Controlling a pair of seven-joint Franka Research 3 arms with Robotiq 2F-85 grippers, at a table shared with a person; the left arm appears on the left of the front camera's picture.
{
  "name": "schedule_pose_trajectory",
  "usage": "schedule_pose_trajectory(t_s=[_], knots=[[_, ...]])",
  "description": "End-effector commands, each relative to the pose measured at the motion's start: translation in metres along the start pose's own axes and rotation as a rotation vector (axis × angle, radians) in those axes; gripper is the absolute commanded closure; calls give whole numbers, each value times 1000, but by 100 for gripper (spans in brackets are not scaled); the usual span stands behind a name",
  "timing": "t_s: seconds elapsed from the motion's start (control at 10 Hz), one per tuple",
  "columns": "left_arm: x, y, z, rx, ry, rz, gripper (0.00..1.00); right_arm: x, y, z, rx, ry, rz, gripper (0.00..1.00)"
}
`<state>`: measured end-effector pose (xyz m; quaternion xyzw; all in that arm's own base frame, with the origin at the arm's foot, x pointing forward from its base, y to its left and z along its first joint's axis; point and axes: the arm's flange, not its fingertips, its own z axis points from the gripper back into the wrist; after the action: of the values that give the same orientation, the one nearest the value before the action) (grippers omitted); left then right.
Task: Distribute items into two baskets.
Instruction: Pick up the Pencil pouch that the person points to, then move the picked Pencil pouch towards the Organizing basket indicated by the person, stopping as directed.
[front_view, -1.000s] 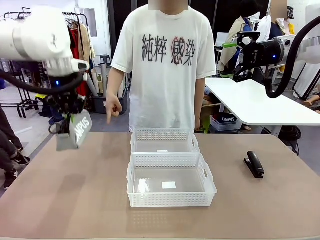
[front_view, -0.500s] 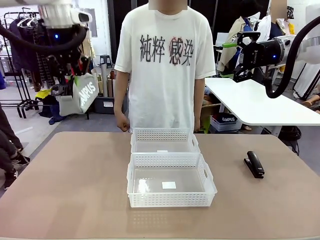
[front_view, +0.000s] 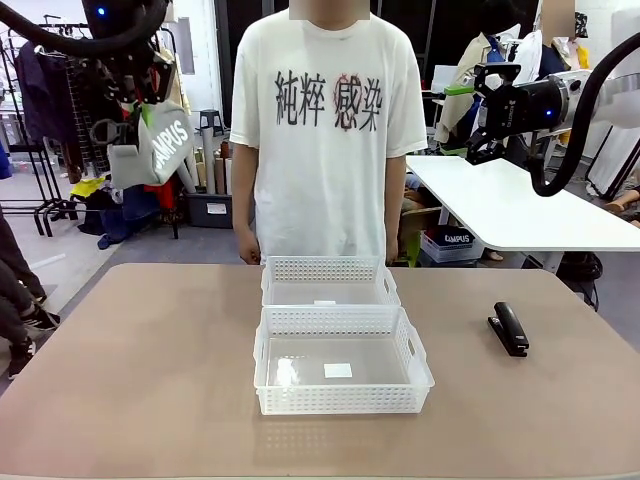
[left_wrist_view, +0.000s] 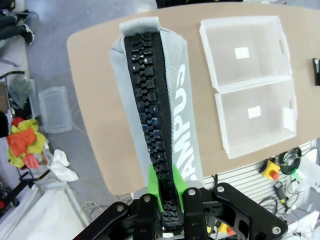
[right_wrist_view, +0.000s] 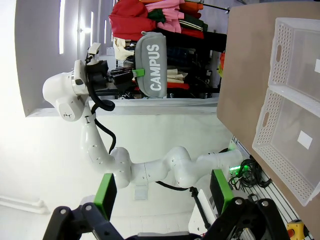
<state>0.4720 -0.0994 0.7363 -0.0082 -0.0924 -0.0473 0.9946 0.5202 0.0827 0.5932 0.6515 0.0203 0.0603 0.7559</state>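
My left gripper (front_view: 140, 112) hangs high above the table's left end, shut on the grey "CAMPUS" pouch (front_view: 157, 150), which dangles below it. In the left wrist view the green fingertips (left_wrist_view: 159, 186) pinch the pouch (left_wrist_view: 172, 100) along its black zipper. Two white lattice baskets sit mid-table, the near one (front_view: 340, 398) touching the far one (front_view: 325, 269); both look empty. The black stapler (front_view: 509, 328) lies on the table to their right. My right gripper (front_view: 470, 100) is raised at the upper right, open, with nothing between its fingers (right_wrist_view: 106, 194).
A person in a white T-shirt (front_view: 330, 150) stands at the far edge behind the baskets, arms down. A white side table (front_view: 520, 215) is behind on the right and clothes racks (front_view: 60, 120) on the left. Bare brown tabletop (front_view: 140, 370) flanks the baskets.
My left arm has lifted the pouch from just above the table's left side to high overhead. The person's pointing hand has dropped to their side. The right arm has not moved.
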Motion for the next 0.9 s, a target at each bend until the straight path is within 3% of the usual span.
schedule_pose_trajectory(t_s=[0.0,0.8], knots=[[4,-4,7,18,-1,9,100,-1,3,1,-13,10,6,0],[1,-1,5,1,-6,-2,100,-1,3,1,-13,10,6,0]])
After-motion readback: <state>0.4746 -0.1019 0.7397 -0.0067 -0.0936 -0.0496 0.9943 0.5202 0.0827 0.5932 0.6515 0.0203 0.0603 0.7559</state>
